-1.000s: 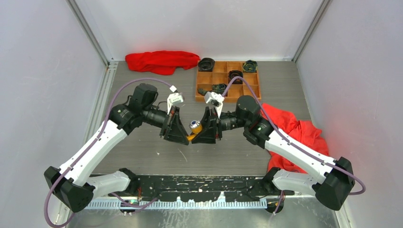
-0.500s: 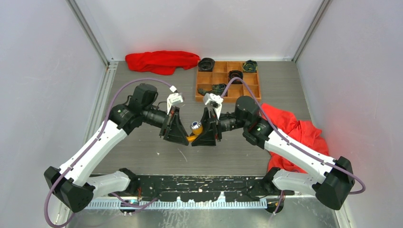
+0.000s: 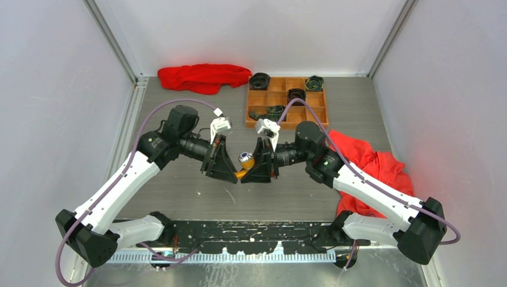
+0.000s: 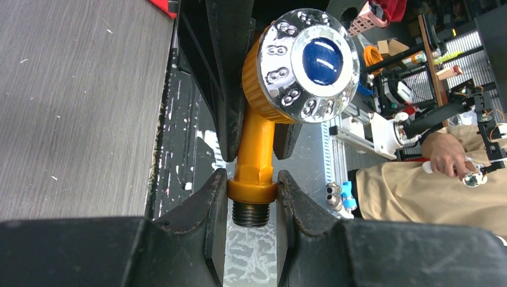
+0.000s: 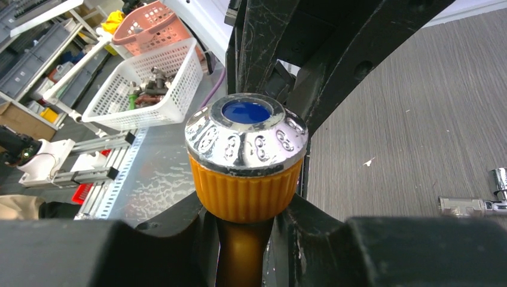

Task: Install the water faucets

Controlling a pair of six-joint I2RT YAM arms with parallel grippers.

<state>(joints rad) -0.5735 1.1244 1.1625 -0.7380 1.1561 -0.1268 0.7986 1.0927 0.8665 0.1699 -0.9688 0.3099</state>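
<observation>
Little has shifted: left gripper [image 4: 252, 192] and right gripper [image 5: 242, 242] clamp the orange faucet [image 4: 256, 140]; the tray [image 3: 277, 98] holds dark round parts [image 3: 259, 81]

The orange faucet [image 4: 257, 143], capped by a chrome knob with a blue centre, is pinched at its collar, just above the threaded end, by the left fingers [image 4: 200, 209]. Its neck sits between the right fingers [image 5: 173, 230]. The silver faucet [image 5: 469, 206] lies flat on the counter [image 5: 418, 119].

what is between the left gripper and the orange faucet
Nothing visible: the left gripper is clamped on the orange faucet at its collar, and the right gripper grips its neck under the knob.
</observation>
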